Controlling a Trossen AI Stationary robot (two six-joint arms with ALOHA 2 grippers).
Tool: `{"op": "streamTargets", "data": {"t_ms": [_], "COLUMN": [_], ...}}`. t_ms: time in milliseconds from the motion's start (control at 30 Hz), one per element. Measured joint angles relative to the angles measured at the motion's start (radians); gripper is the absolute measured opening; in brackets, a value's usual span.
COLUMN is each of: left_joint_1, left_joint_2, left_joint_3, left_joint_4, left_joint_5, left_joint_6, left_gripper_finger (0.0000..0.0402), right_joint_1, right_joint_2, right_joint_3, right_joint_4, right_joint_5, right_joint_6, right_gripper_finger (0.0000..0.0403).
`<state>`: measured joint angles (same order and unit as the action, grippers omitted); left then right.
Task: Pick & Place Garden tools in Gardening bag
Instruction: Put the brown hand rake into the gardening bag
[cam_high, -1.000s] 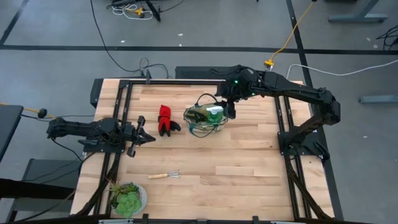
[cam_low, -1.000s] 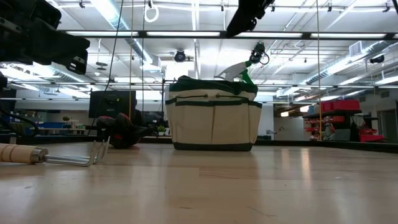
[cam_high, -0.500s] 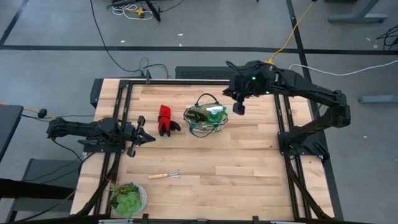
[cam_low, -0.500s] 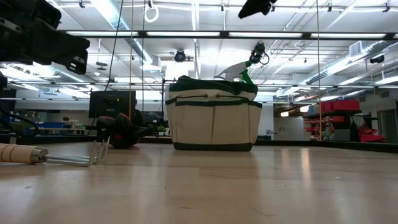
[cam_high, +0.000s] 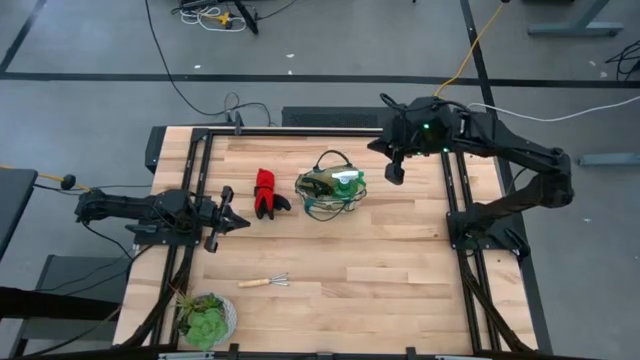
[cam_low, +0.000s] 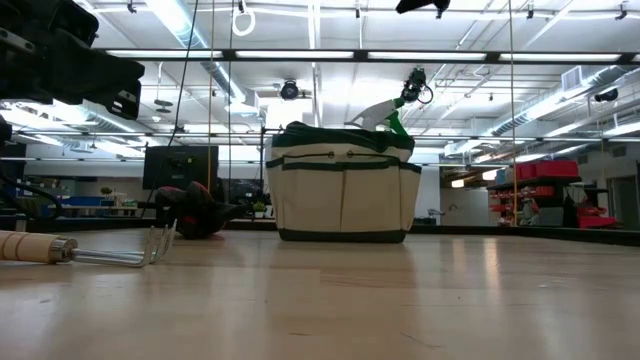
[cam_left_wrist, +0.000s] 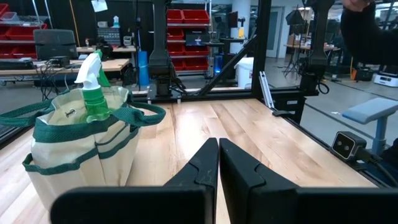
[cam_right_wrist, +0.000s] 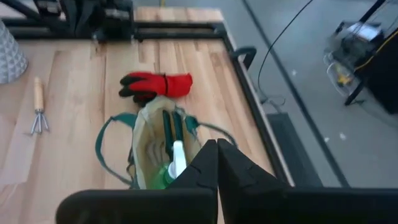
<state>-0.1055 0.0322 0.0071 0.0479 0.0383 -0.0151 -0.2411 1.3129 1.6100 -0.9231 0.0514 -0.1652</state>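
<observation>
Right gripper (cam_high: 394, 177) hangs high up beside the bag (cam_high: 331, 192), off toward the right rail, fingers (cam_right_wrist: 205, 168) pressed tight together with nothing between them. The bag sits upright near the middle of the table (cam_high: 400, 280), toward the far side, tan with green trim, its thin loop handles splayed out around it. Poking out of its top is the spray bottle (cam_low: 390, 112), white nozzle up and green body tucked inside, and from the right wrist camera I can make out green handles (cam_right_wrist: 170, 134) lying in there as well. Just to the bag's left, close but not touching, are the gloves (cam_high: 267, 193), red with black fingers, lying flat on the wood. Nearer the front edge, well apart from everything, lies the rake (cam_high: 266, 282), wooden handle pointing left and tines to the right. Down in the front left corner is a succulent (cam_high: 205, 319) in its pale pot. Left gripper (cam_high: 238, 222) is parked low over the table's left rail, pointing in toward the gloves, its fingers (cam_left_wrist: 208, 163) closed flat against each other and holding nothing. Beyond the table, a dark sleeve (cam_left_wrist: 367, 31) shows at the edge of the left wrist camera's view.
</observation>
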Motion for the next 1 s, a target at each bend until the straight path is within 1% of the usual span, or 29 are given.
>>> {"op": "streamTargets", "data": {"t_ms": [167, 267, 567, 767, 933, 1000], "left_joint_1": [0.000, 0.000, 0.000, 0.000, 0.000, 0.000], "left_joint_2": [0.000, 0.000, 0.000, 0.000, 0.000, 0.000], "left_joint_3": [0.000, 0.000, 0.000, 0.000, 0.000, 0.000], "left_joint_4": [0.000, 0.000, 0.000, 0.000, 0.000, 0.000], "left_joint_5": [0.000, 0.000, 0.000, 0.000, 0.000, 0.000], "left_joint_6": [0.000, 0.000, 0.000, 0.000, 0.000, 0.000], "left_gripper_finger": [0.0021, 0.0021, 0.0021, 0.0021, 0.0021, 0.0021], "right_joint_1": [0.022, 0.035, 0.073, 0.140, 0.197, 0.215], "right_joint_2": [-0.046, -0.086, -0.248, -0.342, -0.403, -0.422], "right_joint_3": [-0.001, -0.042, -0.292, -0.456, -0.584, -0.633], "right_joint_4": [0.032, 0.087, 0.330, 0.517, 0.649, 0.700], "right_joint_5": [0.021, 0.022, 0.020, 0.021, 0.099, 0.107], "right_joint_6": [0.000, 0.004, 0.049, 0.052, 0.027, 0.018], "right_gripper_finger": [0.0001, 0.0001, 0.0000, 0.0000, 0.0000, 0.0000]}}
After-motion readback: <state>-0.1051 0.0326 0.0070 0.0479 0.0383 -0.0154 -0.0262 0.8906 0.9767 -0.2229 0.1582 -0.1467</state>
